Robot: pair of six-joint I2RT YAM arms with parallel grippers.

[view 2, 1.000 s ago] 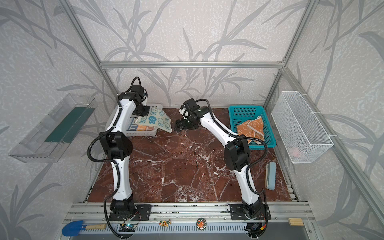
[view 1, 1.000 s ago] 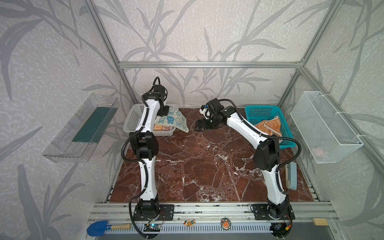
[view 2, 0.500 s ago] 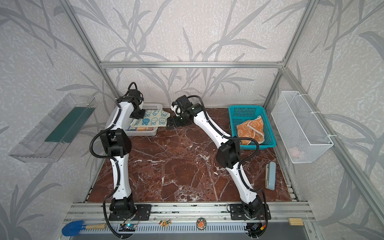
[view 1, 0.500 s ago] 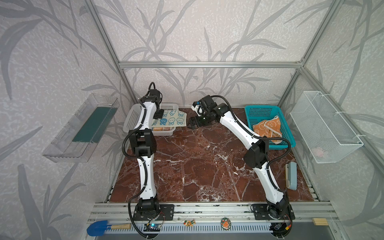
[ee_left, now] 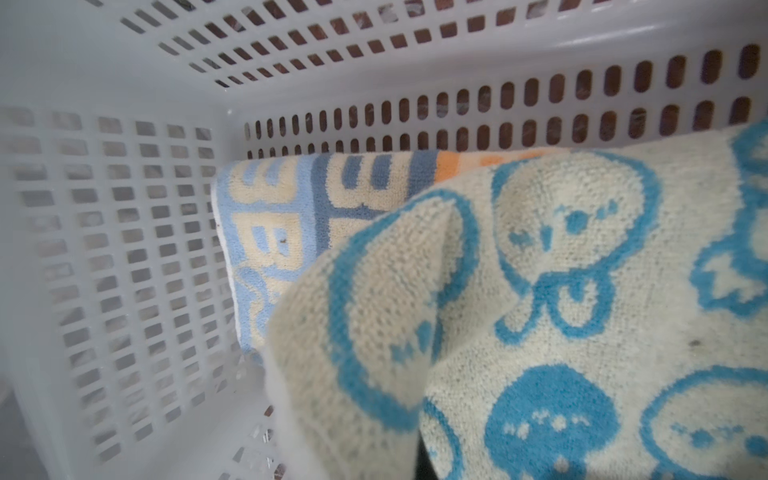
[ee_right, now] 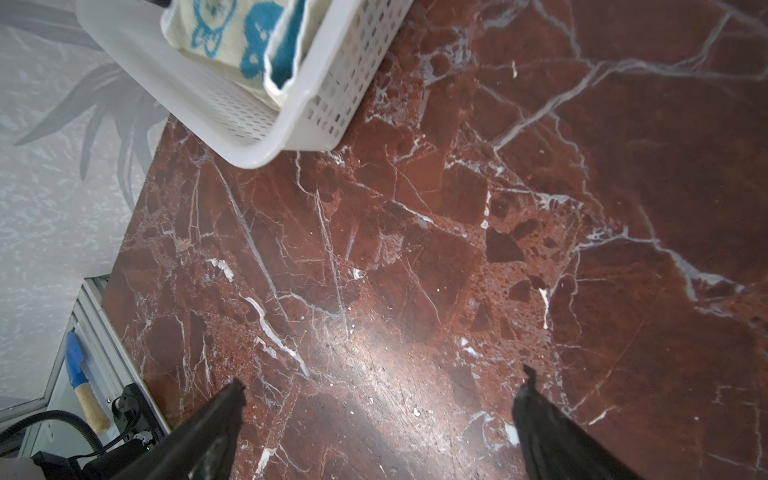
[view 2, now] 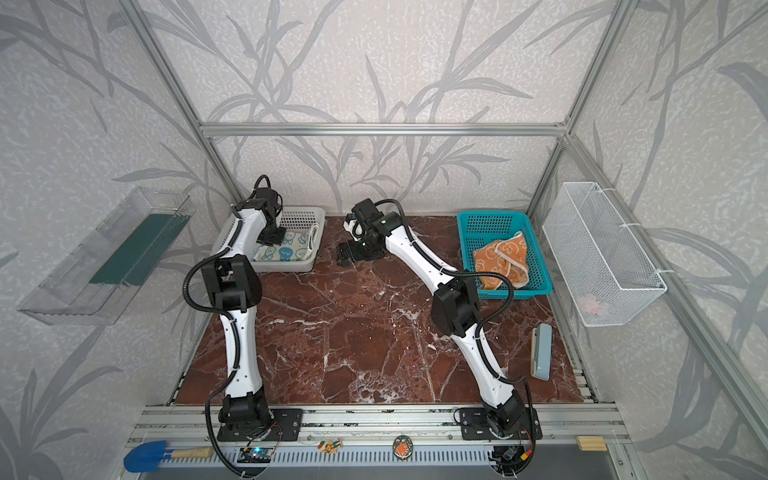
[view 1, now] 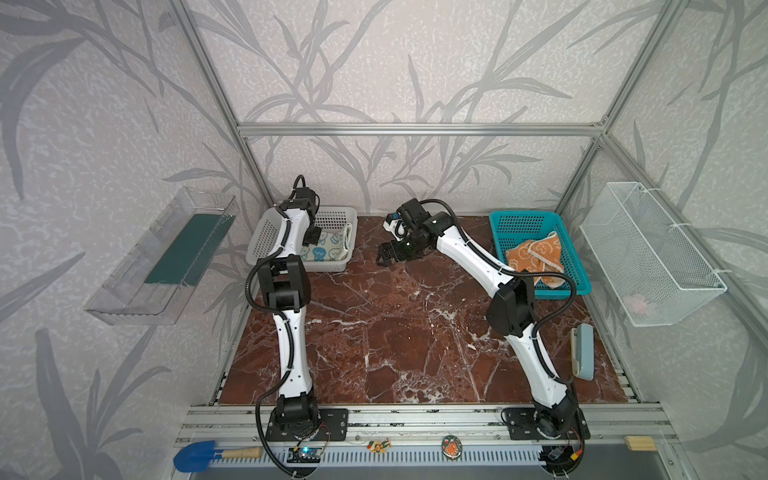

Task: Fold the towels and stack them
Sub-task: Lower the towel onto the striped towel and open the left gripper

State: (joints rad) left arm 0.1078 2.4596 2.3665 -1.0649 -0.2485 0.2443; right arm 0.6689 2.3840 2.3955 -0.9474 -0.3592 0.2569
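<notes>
The left gripper (view 1: 316, 240) (view 2: 272, 237) reaches down into the white basket (view 1: 266, 237) (view 2: 299, 214) and is clenched on the bunny towel (view 1: 328, 250) (view 2: 286, 250). In the left wrist view the fingers themselves are hidden: the bunny towel (ee_left: 540, 291) rises in a peaked fold right up against them and covers them, so the cloth lies around and over the fingertips. Beyond the fingers, lower in the white basket (ee_left: 124, 249), the striped towel (ee_left: 282, 216) lies flat on the floor, its edge showing from under the bunny towel and near the slotted wall.

The right gripper (view 1: 386, 255) (view 2: 347, 255) (ee_right: 382, 386) is released, its two dark fingers (ee_right: 208, 428) spread wide with nothing between them but bare table (ee_right: 457, 249). It hangs well above the table (view 1: 395, 332), outside the white basket (ee_right: 249, 124) and clear of its nearer wall; ahead of the fingertips, a rolled edge of the bunny towel (ee_right: 232, 33) stands against that wall inside. No towel touches these fingers.

The orange towel (view 1: 534, 257) (view 2: 500, 257) lies crumpled in the teal basket (view 1: 523, 220) (view 2: 490, 224), well apart from both sets of fingers, behind the right arm's elbow.
</notes>
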